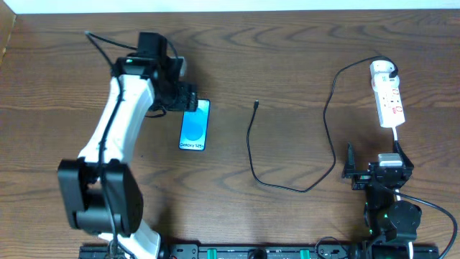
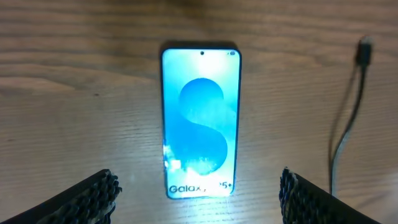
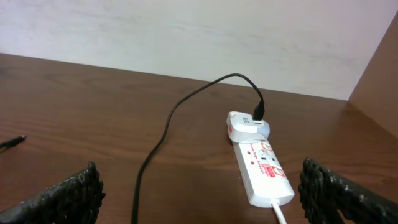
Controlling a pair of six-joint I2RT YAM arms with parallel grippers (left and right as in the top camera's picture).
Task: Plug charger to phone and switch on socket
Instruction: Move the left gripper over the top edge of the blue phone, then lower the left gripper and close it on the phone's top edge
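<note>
The phone point(image 1: 195, 124) lies flat left of the table's middle, its light-blue screen lit. My left gripper point(image 1: 184, 96) hovers open and empty over its far end. In the left wrist view the phone point(image 2: 200, 118) shows between the two spread fingers of the left gripper point(image 2: 199, 186). The charger's black cable point(image 1: 253, 155) loops across the middle, its connector tip point(image 1: 256, 105) lying free right of the phone. Its white plug point(image 1: 383, 69) sits in the socket point(image 1: 392, 103) at the far right. My right gripper point(image 1: 374, 162) is open just in front of the socket point(image 3: 264, 171).
The socket's white cord point(image 1: 397, 137) runs toward the right arm. The charger's tip also shows in the left wrist view point(image 2: 363, 51). A pale wall point(image 3: 186, 37) borders the table's far edge.
</note>
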